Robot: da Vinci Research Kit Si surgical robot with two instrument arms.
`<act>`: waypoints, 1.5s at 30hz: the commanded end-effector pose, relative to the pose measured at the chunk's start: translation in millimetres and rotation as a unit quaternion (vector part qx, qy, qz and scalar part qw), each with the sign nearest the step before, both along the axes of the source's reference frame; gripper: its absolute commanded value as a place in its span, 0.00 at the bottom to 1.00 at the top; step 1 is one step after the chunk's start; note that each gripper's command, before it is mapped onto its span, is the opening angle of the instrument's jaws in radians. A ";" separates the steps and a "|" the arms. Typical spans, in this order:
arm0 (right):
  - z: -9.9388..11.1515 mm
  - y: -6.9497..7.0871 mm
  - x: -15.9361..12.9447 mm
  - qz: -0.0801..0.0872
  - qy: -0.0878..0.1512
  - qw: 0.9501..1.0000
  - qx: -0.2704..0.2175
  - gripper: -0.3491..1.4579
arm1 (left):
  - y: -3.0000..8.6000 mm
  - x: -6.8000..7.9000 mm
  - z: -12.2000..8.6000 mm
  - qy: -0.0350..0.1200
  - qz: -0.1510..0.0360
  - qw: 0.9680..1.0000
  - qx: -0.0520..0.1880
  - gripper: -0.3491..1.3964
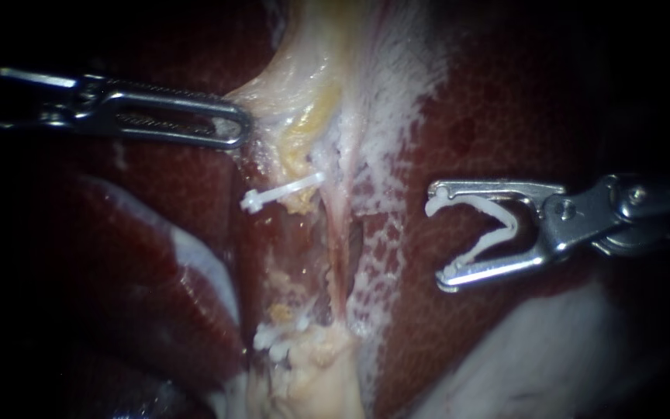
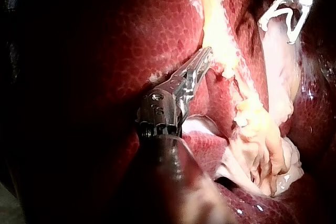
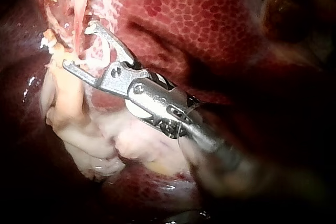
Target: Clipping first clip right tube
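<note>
The right instrument point(image 1: 437, 237) carries an open white clip point(image 1: 508, 223) in its spread end effector, over the liver point(image 1: 505, 101), well right of the right tube point(image 1: 340, 233). The left instrument point(image 1: 236, 130) grips pale tissue point(image 1: 288, 85) far left. A closed clip point(image 1: 281, 192) sits left of that tube.

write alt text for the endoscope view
The right instrument holds a white clip spread open over the liver, touching nothing else. The left instrument grips pale tissue; another clip sits across a tube.

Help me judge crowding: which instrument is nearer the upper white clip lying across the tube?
Left. The left instrument ends just above and left of the upper clip; the right instrument, holding a loaded clip, stands farther off to its right.
</note>
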State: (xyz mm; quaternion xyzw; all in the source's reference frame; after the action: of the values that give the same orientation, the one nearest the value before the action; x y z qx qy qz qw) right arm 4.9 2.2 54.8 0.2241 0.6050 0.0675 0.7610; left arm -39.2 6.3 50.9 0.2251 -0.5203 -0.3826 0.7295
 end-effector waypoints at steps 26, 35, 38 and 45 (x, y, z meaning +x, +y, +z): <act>4.2 -5.2 4.6 -0.008 -0.010 0.998 0.054 0.52 | 2.7 3.5 -5.7 0.001 -0.011 1.000 0.003 0.10; 6.3 -5.6 6.6 -0.011 -0.013 0.998 0.068 0.52 | 2.6 3.8 -6.6 0.000 -0.011 1.000 0.001 0.10; 7.1 -5.7 7.2 -0.013 -0.014 0.997 0.073 0.52 | 2.6 4.0 -6.8 0.000 -0.011 1.000 0.001 0.10; 8.7 -6.1 9.7 -0.022 -0.014 0.996 0.084 0.52 | 2.5 4.0 -7.2 -0.001 -0.012 1.000 0.001 0.10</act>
State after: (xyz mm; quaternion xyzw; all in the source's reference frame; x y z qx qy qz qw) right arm 14.9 -4.0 63.6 0.3009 0.5812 0.1047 0.7488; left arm -35.2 8.7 43.6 0.2203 -0.5235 -0.3920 0.7237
